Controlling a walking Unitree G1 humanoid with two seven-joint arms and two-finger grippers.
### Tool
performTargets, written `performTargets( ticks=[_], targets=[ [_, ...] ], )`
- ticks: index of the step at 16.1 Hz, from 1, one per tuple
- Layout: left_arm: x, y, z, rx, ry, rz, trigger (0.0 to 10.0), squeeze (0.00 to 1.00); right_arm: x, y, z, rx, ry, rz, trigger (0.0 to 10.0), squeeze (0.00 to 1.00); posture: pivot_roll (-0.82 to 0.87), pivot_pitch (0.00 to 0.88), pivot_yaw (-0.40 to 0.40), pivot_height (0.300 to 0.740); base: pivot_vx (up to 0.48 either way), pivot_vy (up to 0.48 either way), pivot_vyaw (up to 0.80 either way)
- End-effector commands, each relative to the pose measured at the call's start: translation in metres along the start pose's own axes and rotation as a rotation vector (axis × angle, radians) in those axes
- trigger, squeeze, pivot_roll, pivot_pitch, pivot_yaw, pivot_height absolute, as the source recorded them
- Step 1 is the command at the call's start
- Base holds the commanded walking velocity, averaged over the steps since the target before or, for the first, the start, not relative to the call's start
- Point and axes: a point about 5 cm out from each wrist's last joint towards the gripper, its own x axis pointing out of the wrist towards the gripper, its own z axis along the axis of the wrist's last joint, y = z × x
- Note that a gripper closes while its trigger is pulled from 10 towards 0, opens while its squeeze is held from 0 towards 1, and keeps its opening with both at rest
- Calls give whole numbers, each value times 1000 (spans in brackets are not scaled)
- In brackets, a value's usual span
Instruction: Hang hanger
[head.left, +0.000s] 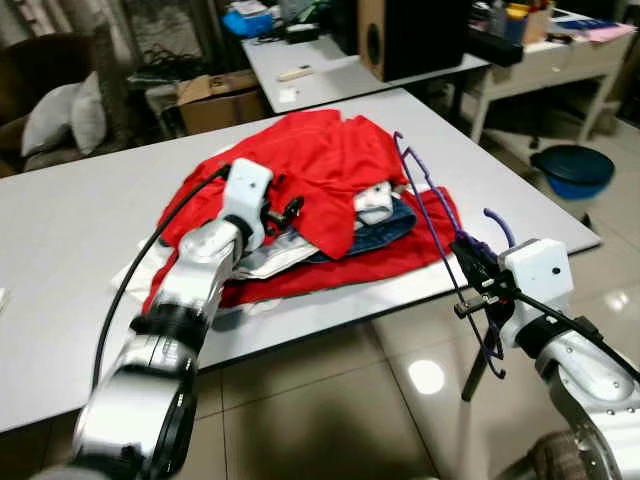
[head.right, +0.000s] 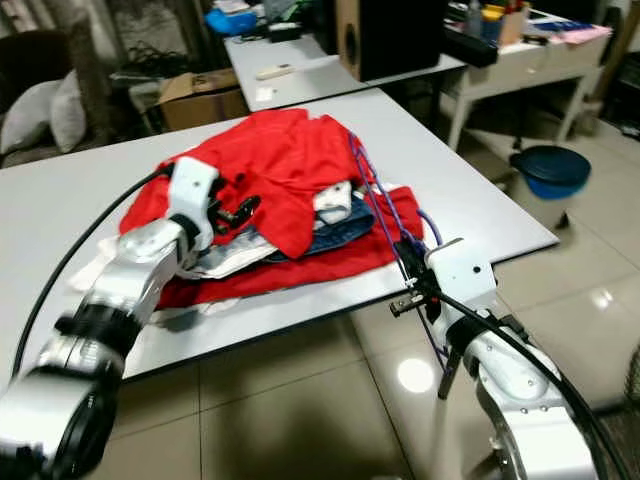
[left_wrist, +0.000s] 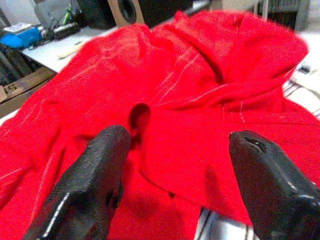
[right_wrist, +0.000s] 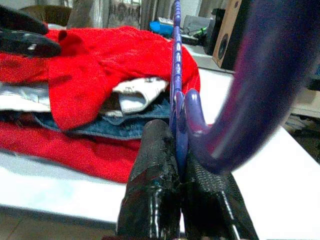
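A purple hanger (head.left: 432, 215) stands off the table's near right edge, and my right gripper (head.left: 472, 258) is shut on its neck (right_wrist: 179, 120), its hook curving up beside the fingers. One end of it reaches up over the clothes pile. A red garment (head.left: 310, 160) tops a heap of clothes on the white table (head.left: 90, 220), with jeans (head.left: 385, 228) and a white piece under it. My left gripper (head.left: 285, 210) is open, held just off the red garment (left_wrist: 190, 100), fingers (left_wrist: 92, 180) spread with red cloth in front of them.
The table's near edge runs in front of me, with glossy tiled floor (head.left: 330, 400) below. A blue basin (head.left: 570, 168) sits on the floor at the right. A second table with a speaker (head.left: 405, 35) and a cardboard box (head.left: 215, 98) stand behind.
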Motion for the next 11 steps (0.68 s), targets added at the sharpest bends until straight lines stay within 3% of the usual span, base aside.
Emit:
performTargets(
  ticks=[1, 2, 5, 8, 9, 10, 11],
  targets=[
    [-2, 16, -3, 46, 42, 80, 0, 0, -1, 6, 7, -15, -13, 69, 10000, 0, -218, 0, 184, 740, 0, 0, 0],
    [-3, 24, -4, 63, 60, 131, 0, 0, -3, 10, 6, -24, 2, 117, 10000, 0, -223, 0, 191, 740, 0, 0, 0],
    [-13, 43, -3, 11, 12, 175, 0, 0, -9, 15, 2, -51, 41, 197, 10000, 0, -222, 0, 187, 740, 0, 0, 0],
    [-23, 48, -9, 17, -7, 104, 0, 0, -8, 17, 1, -55, 53, 240, 10000, 0, -202, 0, 158, 740, 0, 0, 0],
    [-27, 51, -16, 35, 22, 99, 745, 0, -6, 19, 1, -58, 54, 262, 10000, 0, -189, 0, 144, 740, 0, 0, 0],
    [-29, 52, -20, 44, 41, 101, 2157, 0, -5, 20, 1, -58, 54, 273, 10000, 0, -185, 0, 139, 740, 0, 0, 0],
    [-31, 53, -28, 65, 78, 112, 5412, 0, -3, 21, 1, -60, 53, 287, 10000, 0, -185, 0, 139, 740, 0, 0, 0]
  ],
)
